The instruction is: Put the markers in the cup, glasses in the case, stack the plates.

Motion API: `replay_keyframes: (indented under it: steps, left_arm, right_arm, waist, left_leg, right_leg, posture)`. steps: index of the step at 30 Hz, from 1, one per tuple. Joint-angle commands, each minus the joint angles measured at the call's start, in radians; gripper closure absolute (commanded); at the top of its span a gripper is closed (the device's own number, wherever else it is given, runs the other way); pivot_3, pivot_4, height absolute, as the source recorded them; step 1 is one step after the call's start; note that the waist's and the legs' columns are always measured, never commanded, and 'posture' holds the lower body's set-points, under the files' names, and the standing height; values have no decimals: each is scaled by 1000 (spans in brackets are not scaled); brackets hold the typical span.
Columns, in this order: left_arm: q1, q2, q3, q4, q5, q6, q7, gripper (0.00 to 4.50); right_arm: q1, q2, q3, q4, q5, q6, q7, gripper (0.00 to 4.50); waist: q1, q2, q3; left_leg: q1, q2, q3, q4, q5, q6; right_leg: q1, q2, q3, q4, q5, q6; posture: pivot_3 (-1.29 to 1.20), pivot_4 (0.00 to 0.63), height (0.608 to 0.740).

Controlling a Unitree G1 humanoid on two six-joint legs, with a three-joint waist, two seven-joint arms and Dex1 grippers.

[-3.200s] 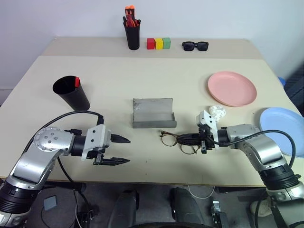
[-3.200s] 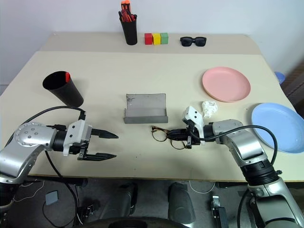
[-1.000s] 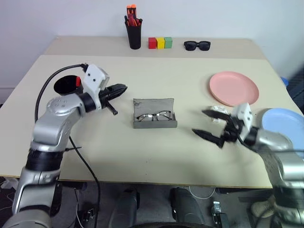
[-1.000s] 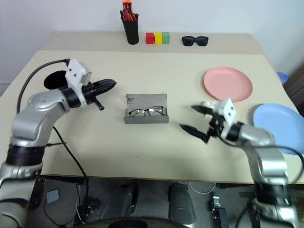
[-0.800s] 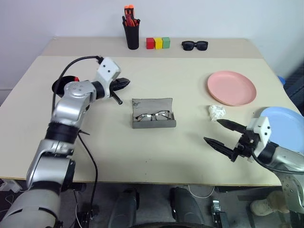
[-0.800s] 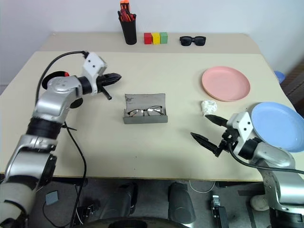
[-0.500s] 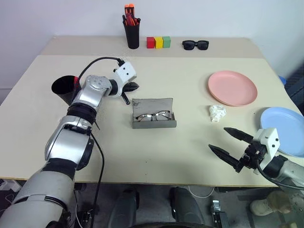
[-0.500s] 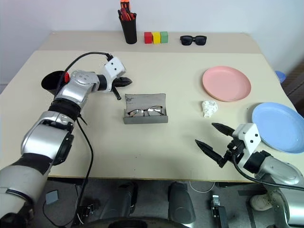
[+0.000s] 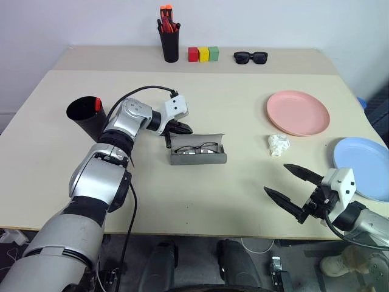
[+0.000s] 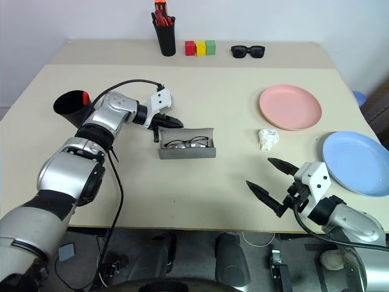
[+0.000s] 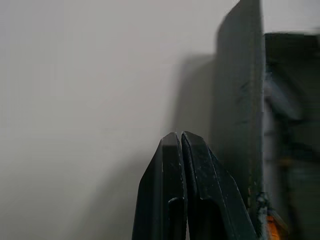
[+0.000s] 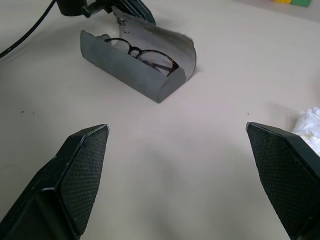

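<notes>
The left claw (image 9: pixel 185 128) is pinched tight and holds nothing. Its tip sits at the back of the grey case (image 9: pixel 197 156), by the upper left corner of the lid. The lid stands half up and leans forward. The case lies near the middle of the frame, and its long side runs left to right across the picture. The glasses (image 9: pixel 196 148) lie inside it, the same way. The lid lies just on the near side of the claw tip, so I think a push toward the lower part of the frame would fold it shut. The left arm is much nearer to the case than the right arm.

The right claw (image 9: pixel 294 191) is spread wide and empty. It hangs at the lower right of the frame, well apart from the case.

Now the count. There is one case and one pair of thin glasses. There are two plates: the pink plate (image 9: pixel 298 113) at the right, and the blue plate (image 9: pixel 363 157) near the right edge, close to each other and not yet stacked. There is one wide black cup (image 9: pixel 87 118) at the left, with a red tip poking up inside it. I cannot tell how many markers are in it. No marker lies loose on the surface (image 9: pixel 231 91).
</notes>
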Motion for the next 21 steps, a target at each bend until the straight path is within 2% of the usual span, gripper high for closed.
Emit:
replay_keyframes:
  steps: [1, 5, 8, 10, 15, 18, 21]
  left_arm:
    - [72, 61, 27, -192, -59, 61, -132, 4437]
    - [202, 120, 20, -462, -96, 181, -180, 4437]
    - [381, 161, -22, -705, -116, 313, -199, 4437]
    - [443, 176, -38, -789, -119, 359, -191, 4437]
    - [448, 131, 73, -899, -180, 396, -4, 4437]
    - [456, 144, 120, -1036, -276, 492, 2, 4437]
    - [476, 138, 121, -1185, -362, 595, 7, 4437]
  right_arm:
    - [-11, -12, -9, -11, 14, -12, -1, 0]
    - [-22, -17, -6, -5, 19, -1, -3, 0]
    - [-53, -23, 10, 13, 17, 22, -17, 0]
    - [-65, -25, 15, 22, 11, 28, -24, 0]
    - [-110, -14, -28, 65, -16, 28, -105, 0]
    - [-116, -7, -99, 112, -30, 37, -185, 0]
    - [-104, -9, -155, 211, -121, -15, -266, 0]
  waist:
    - [-4, 0, 0]
    - [-4, 1, 0]
    - [-2, 2, -1]
    - [-1, 2, -2]
    - [10, 2, -2]
    - [4, 2, -2]
    - [3, 2, -2]
  left_leg:
    - [0, 0, 0, 0, 0, 0]
    - [1, 1, 0, -1, 0, 0]
    - [1, 1, -1, 0, 0, 0]
    - [4, 1, -1, 0, 0, 0]
    - [6, 1, -1, 2, 0, 1]
    - [4, 1, -1, 2, 0, 1]
    - [3, 1, -1, 0, 0, 1]
  right_leg:
    - [0, 0, 0, 0, 0, 0]
    - [0, 0, 0, 1, 0, 0]
    - [1, 0, 0, 1, 0, -1]
    - [4, 0, 0, 0, 0, -1]
    - [7, 0, 0, 1, 0, -1]
    - [5, 0, 0, 0, 0, -1]
    - [3, 0, 0, 0, 0, -1]
  posture:
    - [0, 150, 740]
    - [0, 150, 740]
    - [0, 150, 740]
    - [0, 150, 740]
    - [0, 150, 740]
    - [0, 150, 740]
    - [0, 150, 740]
